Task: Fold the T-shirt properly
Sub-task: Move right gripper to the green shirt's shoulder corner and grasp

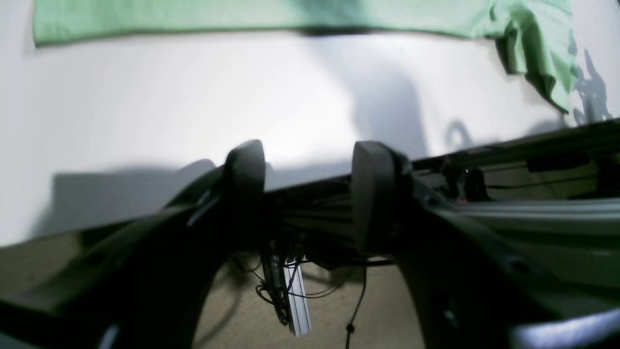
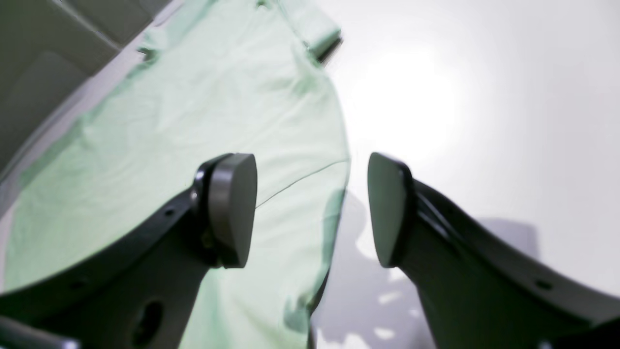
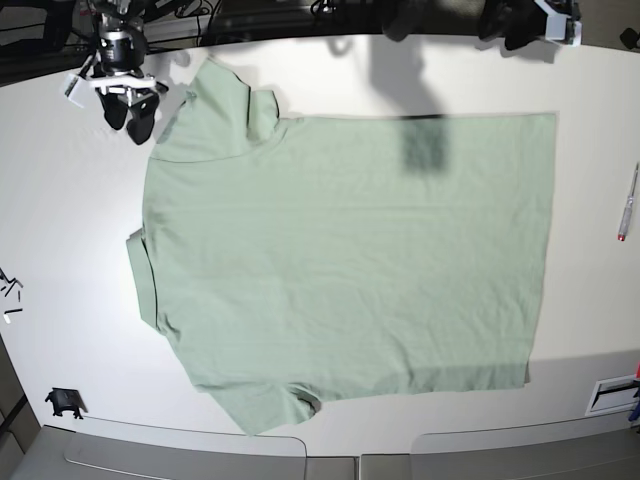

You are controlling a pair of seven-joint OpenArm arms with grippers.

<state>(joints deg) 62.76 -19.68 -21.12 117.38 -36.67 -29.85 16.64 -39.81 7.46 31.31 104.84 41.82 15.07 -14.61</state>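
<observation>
The T-shirt [image 3: 340,250] is lying spread flat on the white table [image 3: 60,230], filling most of its middle. It is pale sage green and plain, with the collar band pointing to the left side of the base view and the straight hem to the right. One sleeve is lying near the top left, the other is folding a little at the bottom. The right gripper [image 2: 312,208] is standing with its jaws wide apart, holding nothing, hovering over the shirt edge. The left gripper [image 1: 307,194] is also gaping, gripping nothing, away from the cloth. I am counting one shirt, two grippers and one screwdriver [image 3: 627,203] near the right edge
</observation>
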